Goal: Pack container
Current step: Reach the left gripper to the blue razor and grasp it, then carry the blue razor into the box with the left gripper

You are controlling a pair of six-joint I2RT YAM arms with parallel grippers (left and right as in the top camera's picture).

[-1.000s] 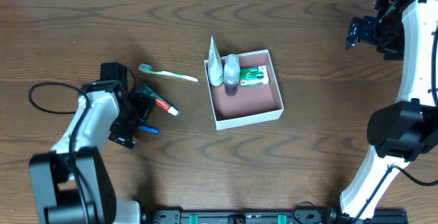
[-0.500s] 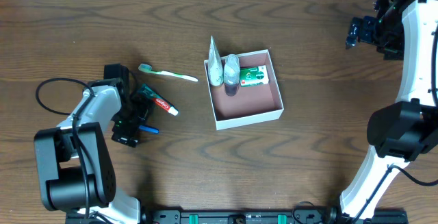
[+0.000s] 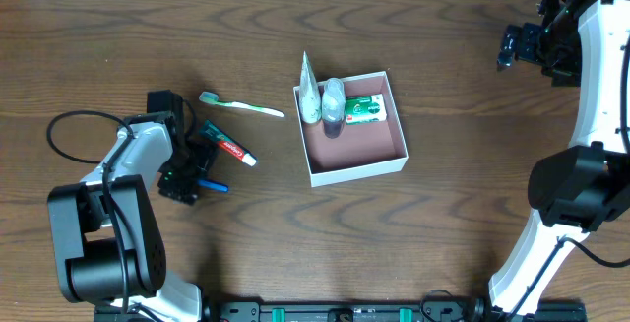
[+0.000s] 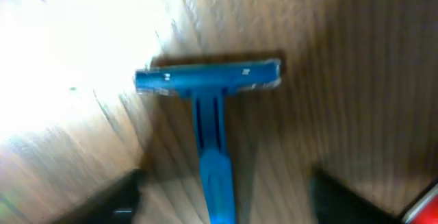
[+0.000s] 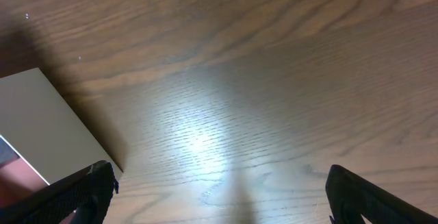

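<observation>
**Left arm poised over a razor, container part-filled**

The container (image 3: 359,147) sits near the middle of the wooden table (image 3: 443,233), slightly turned, with its white walls framing a reddish-brown floor. Three things crowd its far end: a white tube (image 3: 309,94) leaning on the far-left corner with its flat end poking over the wall, a small clear bottle (image 3: 335,105) just beside it, and a green-and-white carton (image 3: 365,110) against the far wall. The near half of the floor is bare.

To the left of the container, well apart from it, lie a toothbrush (image 3: 241,105) with a green handle and a small toothpaste tube (image 3: 231,149). The left gripper (image 3: 187,179) hangs low just beside that tube, over a blue razor (image 4: 209,87). In the left wrist view the razor lies flat on the wood, head across the top and handle running down between the two dark fingers (image 4: 120,196). The jaws stand apart on either side of the handle, with wood showing in both gaps (no contact that I can make out).

The right gripper (image 3: 512,46) is off at the far right edge of the table, jaws spread wide with nothing between them; its camera sees only wood and one white corner of the container.
</observation>
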